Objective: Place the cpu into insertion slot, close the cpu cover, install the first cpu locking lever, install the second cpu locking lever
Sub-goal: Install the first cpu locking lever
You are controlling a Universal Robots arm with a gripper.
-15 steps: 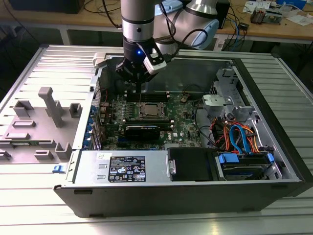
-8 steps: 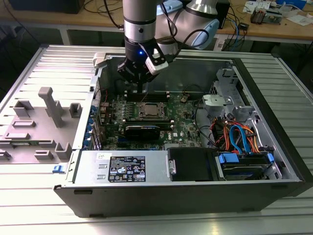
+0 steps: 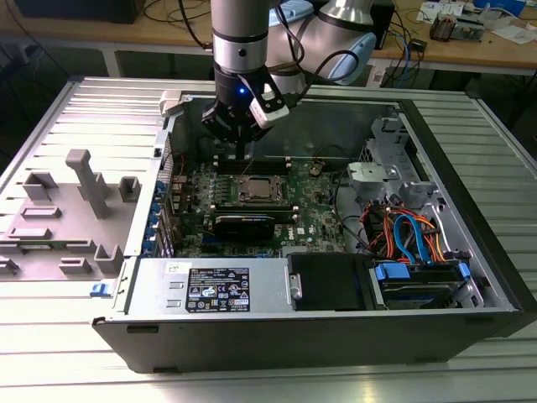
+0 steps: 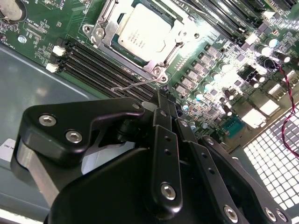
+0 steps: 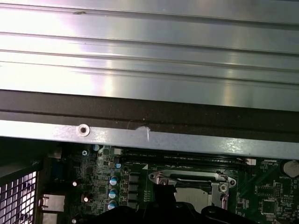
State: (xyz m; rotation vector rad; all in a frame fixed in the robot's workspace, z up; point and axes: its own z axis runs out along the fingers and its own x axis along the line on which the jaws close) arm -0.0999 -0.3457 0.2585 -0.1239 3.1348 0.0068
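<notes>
Inside the insertion slot [image 4: 140, 39] on the green circuit board [image 4: 219, 60], the cpu [image 4: 142, 32] is seated with the cpu cover [image 4: 175, 44] lowered around it. One thin locking lever [image 4: 133, 84] is seen unlatched, still attached at the socket's edge. The gripper [image 4: 163, 100] is held just above that lever, fingers closed together, nothing grasped. The open computer case [image 3: 470, 210] rests on the table [image 3: 50, 369].

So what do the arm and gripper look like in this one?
The arm is a silver-grey tube with a dark band and a small blue light, with black cables looping behind it. The gripper is matte black, built of jointed links fastened with silver screws.
</notes>
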